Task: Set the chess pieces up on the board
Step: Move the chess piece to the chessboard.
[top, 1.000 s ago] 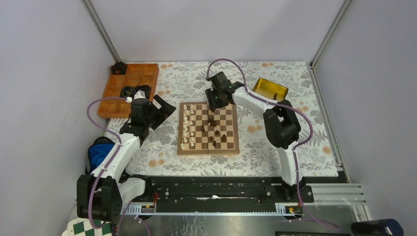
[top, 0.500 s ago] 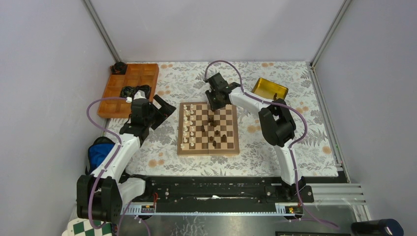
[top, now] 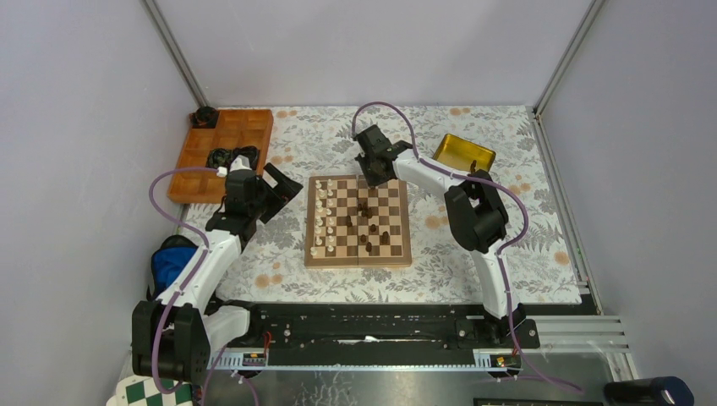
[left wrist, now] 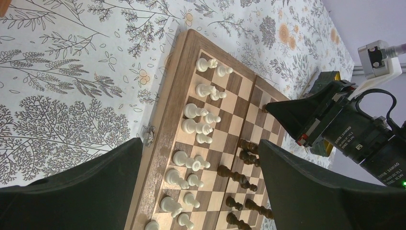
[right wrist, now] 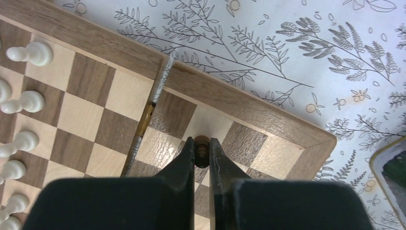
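The wooden board [top: 358, 260] lies mid-table on the floral cloth. Cream-white chess pieces [top: 321, 218] stand in two columns along its left side, and dark brown pieces [top: 366, 225] are scattered near its middle. My right gripper [right wrist: 201, 141] hangs over the board's far edge, shut on a small dark piece [right wrist: 202, 151] whose round head shows between the fingertips. In the top view that gripper [top: 369, 176] sits at the board's far side. My left gripper [left wrist: 200, 143] stands wide open above the cloth, holding nothing, left of the board [left wrist: 165, 122].
An orange compartment tray [top: 221, 152] with black ring items sits at the far left. A yellow tray [top: 464, 153] lies far right of the board. A blue object [top: 172, 258] and a green-and-white checkered board [top: 152, 393] lie near the left arm's base.
My right gripper's fingers have closed onto the dark piece at the board's far edge, and the arm has shifted slightly left. The left arm has not moved.
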Robot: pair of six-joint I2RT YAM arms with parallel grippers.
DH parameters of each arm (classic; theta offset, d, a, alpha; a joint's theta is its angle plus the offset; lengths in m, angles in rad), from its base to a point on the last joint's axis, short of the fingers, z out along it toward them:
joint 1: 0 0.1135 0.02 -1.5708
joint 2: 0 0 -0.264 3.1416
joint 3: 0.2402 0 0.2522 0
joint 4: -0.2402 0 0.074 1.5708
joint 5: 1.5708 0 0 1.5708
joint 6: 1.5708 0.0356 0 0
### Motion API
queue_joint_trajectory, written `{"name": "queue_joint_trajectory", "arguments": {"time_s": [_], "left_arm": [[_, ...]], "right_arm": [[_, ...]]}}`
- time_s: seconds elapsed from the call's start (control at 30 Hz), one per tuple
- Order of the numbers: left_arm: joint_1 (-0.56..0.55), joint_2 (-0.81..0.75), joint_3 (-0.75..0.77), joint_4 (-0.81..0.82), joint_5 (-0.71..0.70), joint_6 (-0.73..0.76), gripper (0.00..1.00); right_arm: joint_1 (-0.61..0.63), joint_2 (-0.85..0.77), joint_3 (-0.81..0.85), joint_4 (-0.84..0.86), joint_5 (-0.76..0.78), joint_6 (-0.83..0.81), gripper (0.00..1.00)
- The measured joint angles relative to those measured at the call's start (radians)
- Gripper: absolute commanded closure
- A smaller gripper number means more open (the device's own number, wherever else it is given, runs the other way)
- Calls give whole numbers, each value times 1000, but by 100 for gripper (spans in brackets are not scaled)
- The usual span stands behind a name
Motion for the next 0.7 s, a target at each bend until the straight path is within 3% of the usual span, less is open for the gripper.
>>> {"name": "queue_joint_trajectory", "arguments": {"time_s": [0.7], "left_arm": [[8,-2,0,-2,1,22,1]], "right_arm": [[-10,-1,-2,-5,127,-6,100]]}}
